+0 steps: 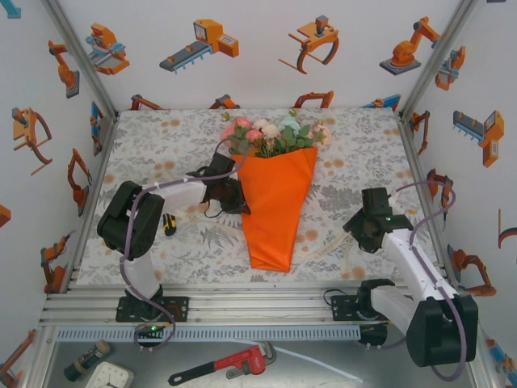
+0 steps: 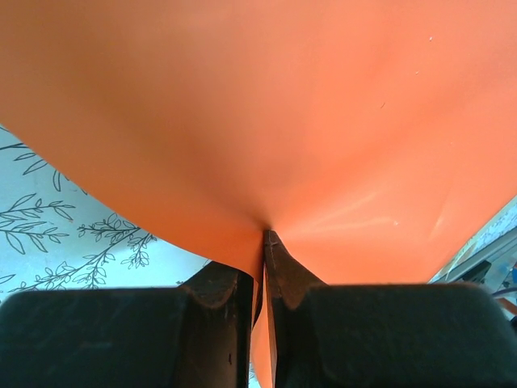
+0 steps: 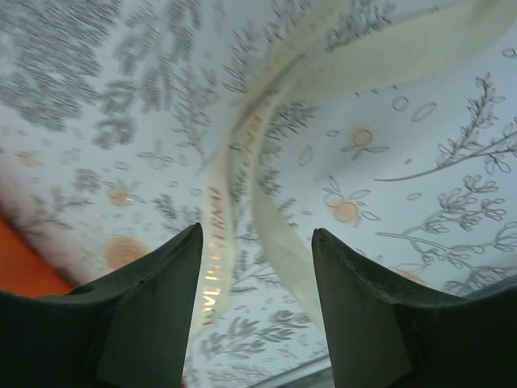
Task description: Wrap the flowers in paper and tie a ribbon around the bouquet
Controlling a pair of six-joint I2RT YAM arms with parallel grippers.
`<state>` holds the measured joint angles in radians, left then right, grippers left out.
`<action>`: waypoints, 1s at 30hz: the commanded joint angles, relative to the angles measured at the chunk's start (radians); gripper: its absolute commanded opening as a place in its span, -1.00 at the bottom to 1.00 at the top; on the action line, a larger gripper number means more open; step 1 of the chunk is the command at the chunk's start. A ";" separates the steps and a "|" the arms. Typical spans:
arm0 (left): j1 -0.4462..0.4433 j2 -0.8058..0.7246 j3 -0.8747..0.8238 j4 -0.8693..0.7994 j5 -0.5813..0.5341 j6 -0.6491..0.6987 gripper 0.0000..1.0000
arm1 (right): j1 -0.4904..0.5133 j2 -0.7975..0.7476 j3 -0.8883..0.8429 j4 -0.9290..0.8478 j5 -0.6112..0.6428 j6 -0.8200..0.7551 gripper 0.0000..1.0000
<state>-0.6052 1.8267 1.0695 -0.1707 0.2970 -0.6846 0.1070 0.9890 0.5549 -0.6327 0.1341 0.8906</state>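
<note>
Two arms on the job, and the bundle lies mid-table. The orange paper [image 1: 279, 206] is rolled into a cone, wide mouth toward the far wall, narrow tip toward the arm bases. The flowers [image 1: 271, 133], pink, white and pale green, spill out of that wide end onto the floral tablecloth [image 1: 161, 145].

Over on the cone's left edge, about halfway up, sits the left gripper [image 1: 234, 196]. From its wrist camera the fingers [image 2: 279, 263] are pressed almost together with a fold of the orange sheet pinched between them, and the paper billows up and away from that pinch. A firm clamp on the paper.

To the right, well apart from the cone, the right gripper [image 1: 362, 226] hangs low over the cloth. Its wrist camera shows the jaws standing apart with nothing clamped. The cream ribbon [image 3: 216, 210] lies on the cloth beyond the fingers, curling down from the upper right through the gap between them. A sliver of orange shows at the lower left of that view.
</note>
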 commanded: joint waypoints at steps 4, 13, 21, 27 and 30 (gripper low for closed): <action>0.004 0.011 0.000 0.006 0.012 0.011 -0.69 | -0.004 -0.019 -0.092 0.074 -0.064 -0.082 -0.01; 0.002 0.011 -0.009 0.010 0.015 0.007 -0.71 | -0.004 0.047 -0.115 0.210 0.077 -0.069 -0.64; 0.002 0.016 -0.006 0.007 0.026 0.010 -0.75 | -0.029 0.100 0.036 0.340 0.161 -0.146 -1.00; 0.003 0.017 -0.009 0.013 0.055 0.010 -0.78 | -0.084 0.277 0.297 0.436 -0.014 -0.177 -1.00; 0.002 0.017 -0.009 0.016 0.070 0.005 -0.79 | -0.085 0.359 0.426 0.446 -0.060 -0.147 -1.00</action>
<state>-0.6052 1.8305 1.0695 -0.1669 0.3279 -0.6838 0.0238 1.3010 0.8970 -0.2375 0.1406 0.7395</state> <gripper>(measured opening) 0.112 0.006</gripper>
